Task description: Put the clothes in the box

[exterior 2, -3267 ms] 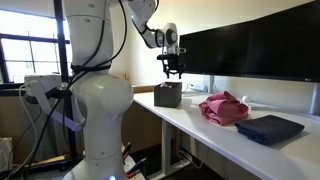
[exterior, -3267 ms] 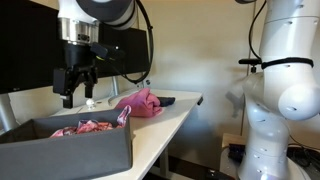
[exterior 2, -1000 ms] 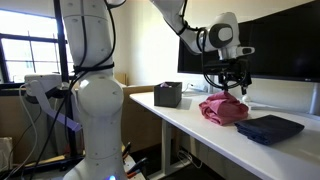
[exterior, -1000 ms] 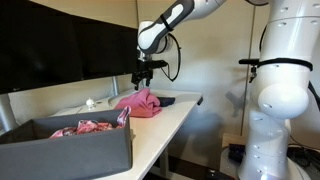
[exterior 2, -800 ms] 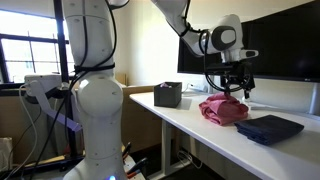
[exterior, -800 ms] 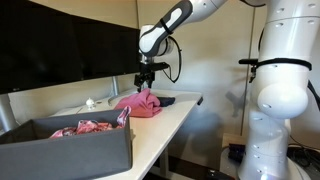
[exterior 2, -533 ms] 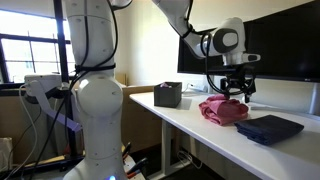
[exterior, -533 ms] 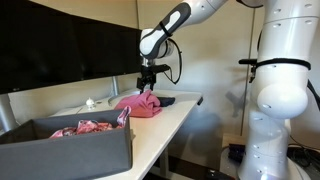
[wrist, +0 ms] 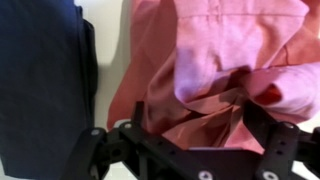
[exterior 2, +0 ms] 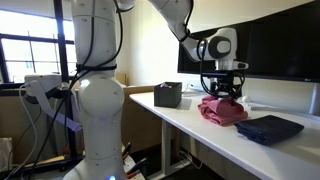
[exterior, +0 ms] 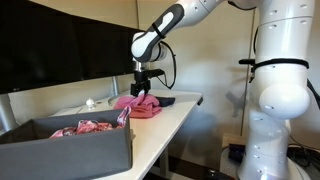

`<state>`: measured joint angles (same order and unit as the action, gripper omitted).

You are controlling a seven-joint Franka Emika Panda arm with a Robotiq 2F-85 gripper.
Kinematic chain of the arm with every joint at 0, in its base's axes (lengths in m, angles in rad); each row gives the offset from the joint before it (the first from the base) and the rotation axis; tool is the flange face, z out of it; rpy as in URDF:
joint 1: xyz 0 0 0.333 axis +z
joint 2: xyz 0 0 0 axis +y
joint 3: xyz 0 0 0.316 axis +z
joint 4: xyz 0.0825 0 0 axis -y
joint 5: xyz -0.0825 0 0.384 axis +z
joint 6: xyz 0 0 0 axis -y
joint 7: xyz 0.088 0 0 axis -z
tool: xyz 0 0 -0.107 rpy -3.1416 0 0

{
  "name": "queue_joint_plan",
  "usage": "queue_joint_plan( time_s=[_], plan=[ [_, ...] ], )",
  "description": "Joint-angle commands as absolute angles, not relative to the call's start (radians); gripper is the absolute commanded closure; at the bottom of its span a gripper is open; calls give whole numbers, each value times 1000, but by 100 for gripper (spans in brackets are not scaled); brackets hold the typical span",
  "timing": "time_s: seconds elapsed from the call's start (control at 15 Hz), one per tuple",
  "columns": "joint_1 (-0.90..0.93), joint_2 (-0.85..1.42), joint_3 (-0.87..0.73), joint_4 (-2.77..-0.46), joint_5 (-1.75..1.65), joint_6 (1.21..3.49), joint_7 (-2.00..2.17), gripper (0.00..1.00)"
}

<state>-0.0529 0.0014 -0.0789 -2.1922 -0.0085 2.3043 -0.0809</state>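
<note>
The gripper (exterior: pixel 140 88) is hanging just above the rose garment (exterior: pixel 140 104) at the centre of the frame, its jaws standing wide apart and gripping nothing; in the wrist view the two fingers (wrist: pixel 128 125) are straddling the crumpled pink folds (wrist: pixel 220 50), which are filling the upper right of the picture, with cloth showing between them. I cannot tell whether the tips are touching the fabric. The patterned garment (exterior: pixel 85 127) is already lying inside the box (exterior: pixel 70 150) at the lower left, so half the task is looking done; the step in hand is the pick-up of the second piece. The rose garment is resting on the table (exterior 2: pixel 190 122), well apart from the box (exterior 2: pixel 168 95) and just beside a blue item (exterior 2: pixel 268 128) at the lower right; that item is filling the left of the wrist view (wrist: pixel 40 80). The next move is likely calling for a short descent into the heap, a firm closing on a thick fold rather than a loose edge, then a lift high enough for the hanging cloth to be clearing the box wall; the blue item should be staying out of the pinch.
</note>
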Motion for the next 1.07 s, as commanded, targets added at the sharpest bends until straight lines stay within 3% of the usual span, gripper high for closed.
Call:
queue_joint_plan(
  time_s=[0.0,0.2,1.0],
  plan=[
    [-40,54,-54,-2129,42,2271,-100,0],
    [-35,91,-42,-2088,52,2255,-92,0],
    [-131,-96,-156,-2274,46,2208,-251,0]
  ],
)
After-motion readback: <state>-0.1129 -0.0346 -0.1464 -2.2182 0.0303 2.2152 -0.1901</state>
